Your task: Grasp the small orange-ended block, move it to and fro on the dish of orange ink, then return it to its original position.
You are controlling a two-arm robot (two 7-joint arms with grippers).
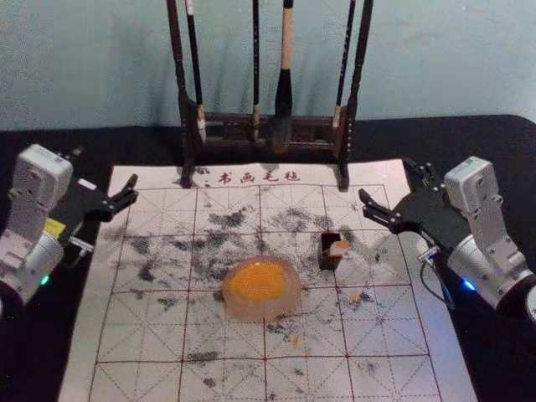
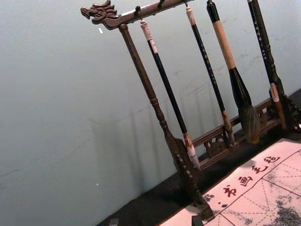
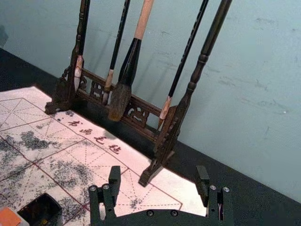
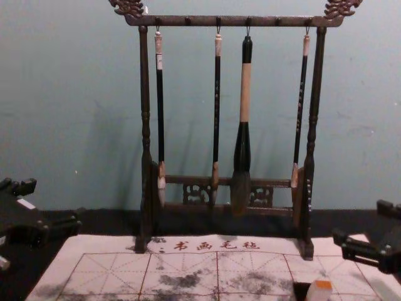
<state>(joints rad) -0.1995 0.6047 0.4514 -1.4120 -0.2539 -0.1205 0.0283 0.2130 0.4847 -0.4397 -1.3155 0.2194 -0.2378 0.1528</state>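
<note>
Pale blue-green wall (image 1: 444, 75) backs a black tabletop (image 1: 502, 138), where a red-gridded calligraphy mat (image 1: 126, 335), blotched with dark ink, lies beneath a shallow dish of orange ink (image 1: 260, 314). On the far side of the dish stands a dark wooden brush rack (image 1: 183, 105), four brushes (image 1: 282, 126) hanging from its top bar, the thickest of them to the right of the rack's middle. Red characters line the mat's far edge, between dish and rack.

To the right of the dish and a little beyond it, the small orange-ended block (image 1: 339, 249) rests at a small dark open-topped box (image 1: 325, 255), its pale body overlapping the box's edge in the head view; whether it leans there or merely sits against it, one cannot tell. Orange spots mark the mat on the right and near sides of the dish.

Both arms flank the scene, empty-handed. The left gripper (image 1: 105, 167) hangs to the left of the dish and farther back, well apart from it, its fingers spread. The right gripper (image 1: 386, 179) holds a matching position to the right of the dish, beyond the block, its fingers wide apart with nothing between them.
</note>
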